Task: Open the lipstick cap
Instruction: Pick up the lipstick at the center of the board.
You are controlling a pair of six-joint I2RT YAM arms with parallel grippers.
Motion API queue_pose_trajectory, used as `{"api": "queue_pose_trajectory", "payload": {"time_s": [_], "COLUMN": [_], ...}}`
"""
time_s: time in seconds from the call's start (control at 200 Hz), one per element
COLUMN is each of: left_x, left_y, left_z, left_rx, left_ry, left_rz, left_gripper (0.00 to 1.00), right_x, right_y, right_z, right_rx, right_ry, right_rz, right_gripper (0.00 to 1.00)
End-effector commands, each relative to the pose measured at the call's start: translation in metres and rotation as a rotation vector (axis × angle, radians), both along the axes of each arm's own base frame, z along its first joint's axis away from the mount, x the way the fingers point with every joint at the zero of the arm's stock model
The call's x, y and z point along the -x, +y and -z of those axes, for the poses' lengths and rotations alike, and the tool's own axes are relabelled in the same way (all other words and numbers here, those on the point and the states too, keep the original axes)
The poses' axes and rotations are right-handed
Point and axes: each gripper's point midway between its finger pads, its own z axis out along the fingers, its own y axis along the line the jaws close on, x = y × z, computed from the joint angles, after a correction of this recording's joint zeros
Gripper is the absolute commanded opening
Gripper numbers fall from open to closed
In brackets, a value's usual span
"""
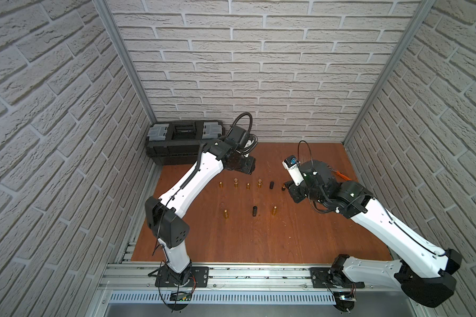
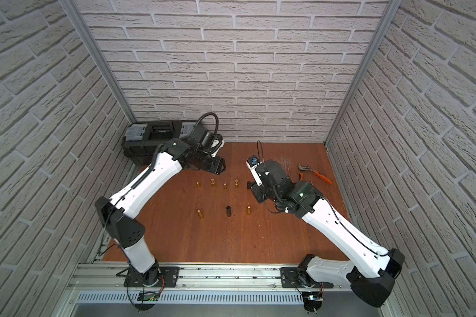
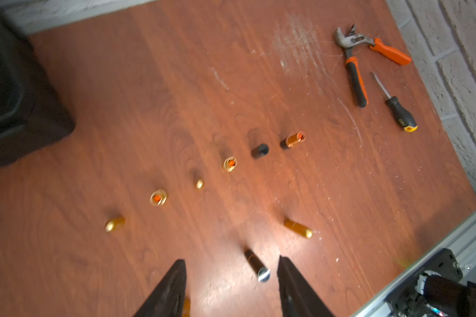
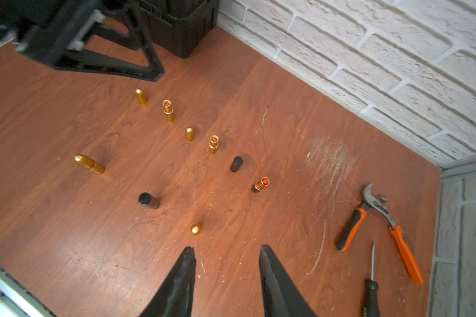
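While apart from right hand (image 4: pixel 227 251), gold lipstick (image 4: pixel 195 230) upright

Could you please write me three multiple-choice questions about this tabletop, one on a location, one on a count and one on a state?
1. Where does the black toolbox sit?
A. At the far left corner of the table
B. Between the two arms
C. By the front rail

2. How many uncapped lipsticks show an orange stick?
A. One
B. Three
C. Five

3. What state is the right hand in?
A. Shut on a cap
B. Shut, holding nothing
C. Open and empty

Answers: 1 A, it fills that corner in both top views; 2 B, the right wrist view shows three orange tips; 3 C, its jaws stand apart with only bare table between them.
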Motion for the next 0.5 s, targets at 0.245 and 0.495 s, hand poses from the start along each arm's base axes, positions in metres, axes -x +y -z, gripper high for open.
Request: {"api": "queue_pose_trajectory", "payload": {"time_s": [0.245, 0.495], "left_x": [0.074, 0.088], "left_y": [0.075, 0.085], "left_z": [0.088, 0.128], "left_rx": [-0.137, -0.197], "left_ry": [0.259, 0.342], "left_rz": [-0.142, -0.165], "left_gripper": [0.54, 0.52], "right_x": [-0.025, -0.025], "right_y": [0.082, 0.099], "right_z": [-0.016, -0.004], "right_rx": [-0.11, -0.085], "right_ry": [-0.002, 0.018], "right_rz": [-0.157, -0.18], "right_gripper": [0.4, 0.4]}}
